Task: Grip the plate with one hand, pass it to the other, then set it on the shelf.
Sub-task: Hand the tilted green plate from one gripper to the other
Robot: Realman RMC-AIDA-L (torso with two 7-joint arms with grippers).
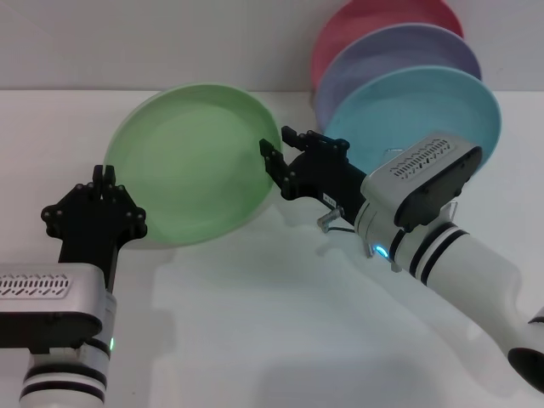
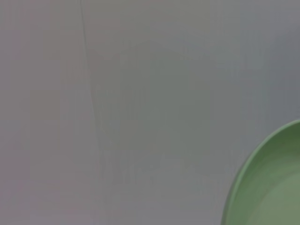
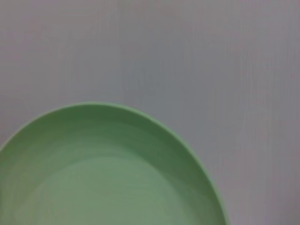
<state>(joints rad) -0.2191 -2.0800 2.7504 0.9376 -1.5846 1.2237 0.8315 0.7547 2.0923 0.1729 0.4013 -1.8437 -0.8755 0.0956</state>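
Round light green plate [image 1: 191,163] tilted upright, gripped by both grippers' jaws

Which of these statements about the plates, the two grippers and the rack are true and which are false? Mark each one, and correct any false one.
1. The green plate is held up off the table, tilted. True.
2. The left gripper is at the green plate's left edge. True.
3. The right gripper is far from the green plate, over the table's front edge. False: it is at the plate's right rim.
4. Three plates stand in the rack: pink, lavender and turquoise. True.
5. The green plate is already in the rack. False: it is beside the rack, between the grippers.
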